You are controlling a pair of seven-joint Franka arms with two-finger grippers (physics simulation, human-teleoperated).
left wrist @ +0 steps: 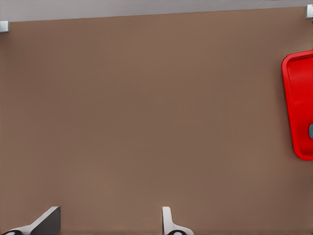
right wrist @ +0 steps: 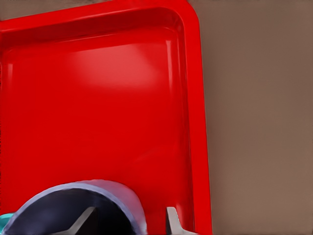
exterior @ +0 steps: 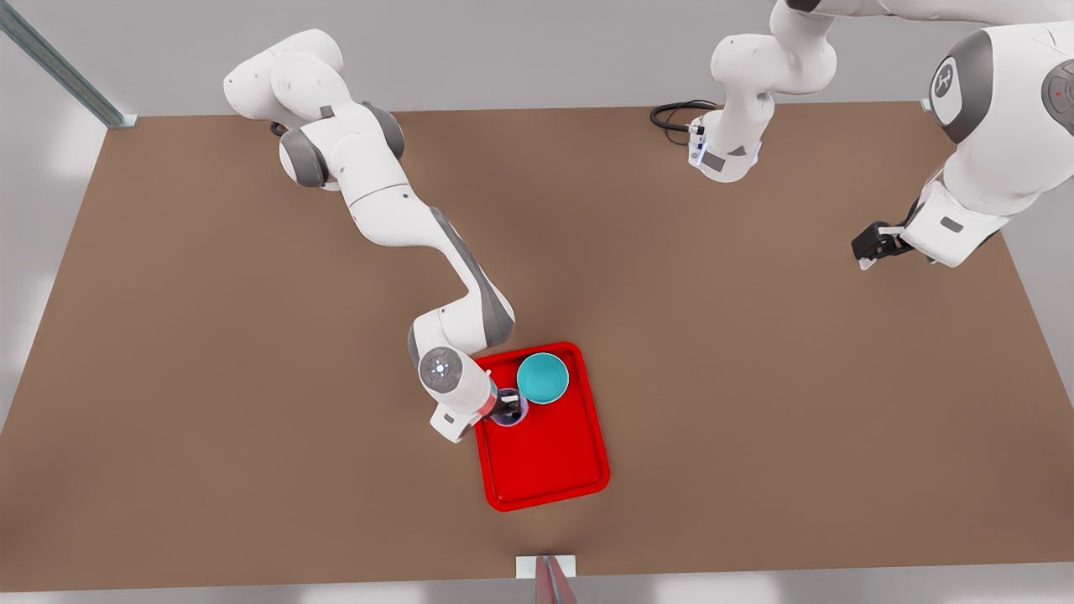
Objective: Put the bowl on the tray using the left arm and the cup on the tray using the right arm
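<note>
left gripper [exterior: 866, 252]: raised, spread | right gripper [exterior: 506, 404]: lowered, clamped

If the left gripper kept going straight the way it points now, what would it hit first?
Probably the bare table. The left gripper, fingers open, looks down on plain tabletop; the tray lies well to one side. Depth is hard to judge.

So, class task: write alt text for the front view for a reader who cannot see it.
The right gripper holds the cup over the red tray, beside the bowl already on it. The left gripper waits open, off at the front view's right.
</note>
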